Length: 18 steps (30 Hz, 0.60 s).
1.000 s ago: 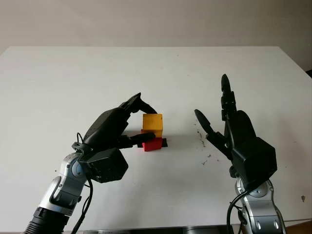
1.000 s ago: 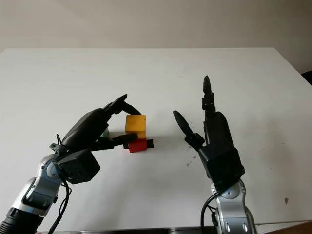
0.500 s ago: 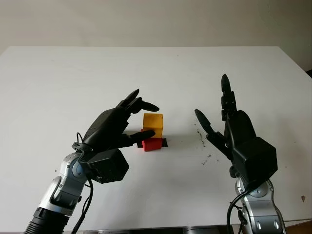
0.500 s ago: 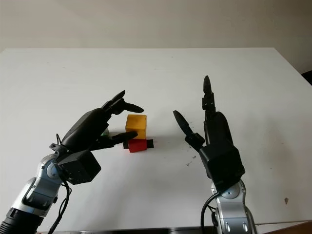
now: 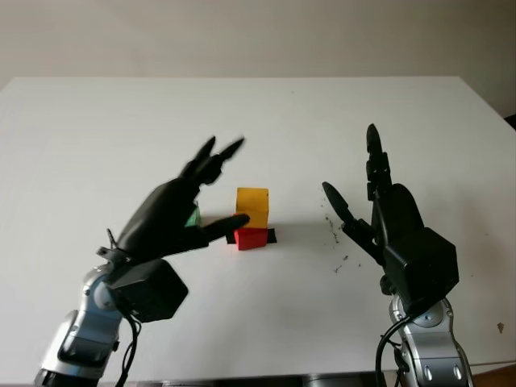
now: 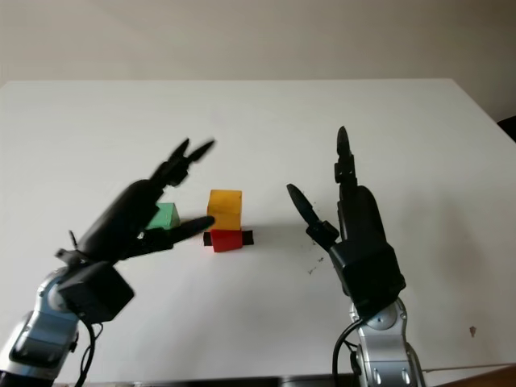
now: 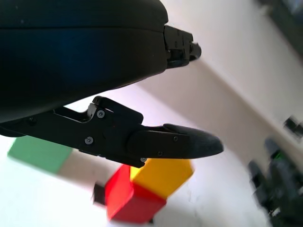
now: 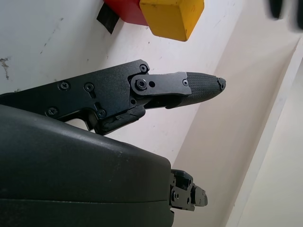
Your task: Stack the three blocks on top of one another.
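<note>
My left hand (image 5: 173, 216) has let go of the yellow block (image 5: 252, 205) and lifted away open; it sits on the red block (image 5: 251, 237). Green block (image 6: 164, 216), at their 9 o'clock, comes next. Right hand (image 5: 387, 218) waits open at 3 o'clock.

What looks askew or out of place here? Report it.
The yellow block sits on the red block but looks slightly offset, overhanging one side. The green block is apart on the table, unstacked. The left hand is open beside them.

Open right hand (image 8: 142, 123), yellow block (image 8: 171, 17) atop red block (image 8: 124, 10), white table (image 8: 38, 38)
</note>
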{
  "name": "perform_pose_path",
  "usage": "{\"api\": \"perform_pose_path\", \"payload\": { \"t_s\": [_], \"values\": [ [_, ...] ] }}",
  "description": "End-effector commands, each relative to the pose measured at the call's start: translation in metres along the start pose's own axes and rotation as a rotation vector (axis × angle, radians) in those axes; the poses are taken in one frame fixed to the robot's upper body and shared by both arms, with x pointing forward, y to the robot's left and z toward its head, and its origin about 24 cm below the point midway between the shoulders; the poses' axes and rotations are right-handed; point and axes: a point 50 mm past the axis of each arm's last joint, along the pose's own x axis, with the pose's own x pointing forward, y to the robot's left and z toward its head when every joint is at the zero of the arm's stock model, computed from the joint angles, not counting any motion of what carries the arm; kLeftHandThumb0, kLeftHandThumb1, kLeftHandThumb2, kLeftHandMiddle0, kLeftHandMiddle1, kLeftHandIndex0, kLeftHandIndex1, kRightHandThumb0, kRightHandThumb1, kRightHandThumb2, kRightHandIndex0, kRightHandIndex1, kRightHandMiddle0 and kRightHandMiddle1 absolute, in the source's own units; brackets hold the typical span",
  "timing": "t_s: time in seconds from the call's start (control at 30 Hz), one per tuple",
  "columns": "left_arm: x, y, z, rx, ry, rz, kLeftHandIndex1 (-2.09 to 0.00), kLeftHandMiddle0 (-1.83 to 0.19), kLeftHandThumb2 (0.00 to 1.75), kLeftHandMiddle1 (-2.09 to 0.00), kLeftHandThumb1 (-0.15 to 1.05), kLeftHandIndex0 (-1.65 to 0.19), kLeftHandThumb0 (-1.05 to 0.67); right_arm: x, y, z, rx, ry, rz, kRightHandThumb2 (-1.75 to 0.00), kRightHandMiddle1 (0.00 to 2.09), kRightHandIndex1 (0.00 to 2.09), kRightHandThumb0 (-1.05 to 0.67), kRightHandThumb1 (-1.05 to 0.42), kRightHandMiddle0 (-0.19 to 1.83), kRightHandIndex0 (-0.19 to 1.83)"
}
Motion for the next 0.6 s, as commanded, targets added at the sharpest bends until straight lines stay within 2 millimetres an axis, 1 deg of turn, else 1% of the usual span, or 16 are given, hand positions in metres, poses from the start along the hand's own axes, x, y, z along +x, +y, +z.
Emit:
{"api": "perform_pose_path", "payload": {
  "t_s": [0.0, 0.07, 0.13, 0.17, 0.27, 0.37, 0.43, 0.5, 0.57],
  "values": [
    [-0.004, 0.017, 0.004, -0.027, -0.035, 0.061, -0.05, 0.13, 0.37, -0.06, 1.05, 0.08, -0.71, 0.001, -0.002, 0.004, 0.002, -0.016, -0.010, -0.33, 0.05, 0.05, -0.64, -1.05, -0.12, -0.19],
    [-0.006, 0.028, 0.002, -0.077, -0.042, 0.099, -0.06, 0.11, 0.31, -0.07, 1.05, 0.04, -0.70, 0.001, -0.002, 0.004, 0.002, -0.016, -0.008, -0.33, 0.05, 0.05, -0.64, -1.05, -0.12, -0.19],
    [-0.008, 0.044, -0.002, -0.062, -0.013, 0.140, -0.07, 0.08, 0.30, -0.07, 1.05, 0.01, -0.72, 0.002, -0.002, 0.004, 0.006, -0.014, -0.007, -0.33, 0.05, 0.05, -0.64, -1.05, -0.12, -0.19],
    [-0.008, 0.052, -0.004, -0.081, 0.011, 0.148, -0.07, 0.08, 0.27, -0.06, 1.05, -0.01, -0.71, 0.002, -0.002, 0.004, 0.007, -0.014, -0.006, -0.32, 0.05, 0.05, -0.64, -1.05, -0.12, -0.19],
    [-0.003, 0.072, -0.016, -0.103, 0.091, 0.112, -0.07, 0.08, 0.16, -0.06, 1.05, -0.07, -0.68, 0.002, -0.002, 0.004, 0.005, -0.015, -0.007, -0.32, 0.05, 0.05, -0.64, -1.05, -0.12, -0.19],
    [0.004, 0.089, -0.029, -0.045, 0.175, 0.037, -0.08, 0.05, 0.09, -0.06, 1.03, -0.14, -0.74, 0.002, -0.001, 0.004, 0.011, -0.017, -0.008, -0.32, 0.06, 0.05, -0.63, -1.05, -0.12, -0.19],
    [0.010, 0.097, -0.037, -0.001, 0.223, -0.012, -0.09, 0.04, 0.06, -0.07, 1.00, -0.18, -0.77, 0.002, -0.001, 0.004, 0.012, -0.015, -0.008, -0.32, 0.05, 0.05, -0.63, -1.05, -0.12, -0.19],
    [0.015, 0.100, -0.042, 0.073, 0.257, -0.065, -0.08, 0.05, 0.05, -0.06, 1.00, -0.21, -0.79, 0.002, -0.001, 0.004, 0.008, -0.014, -0.008, -0.32, 0.05, 0.05, -0.63, -1.05, -0.12, -0.19],
    [0.019, 0.099, -0.046, 0.197, 0.264, -0.123, -0.08, 0.05, 0.06, -0.05, 1.02, -0.23, -0.81, 0.002, -0.001, 0.004, 0.006, -0.015, -0.007, -0.32, 0.05, 0.05, -0.63, -1.05, -0.13, -0.19]
  ]
}}
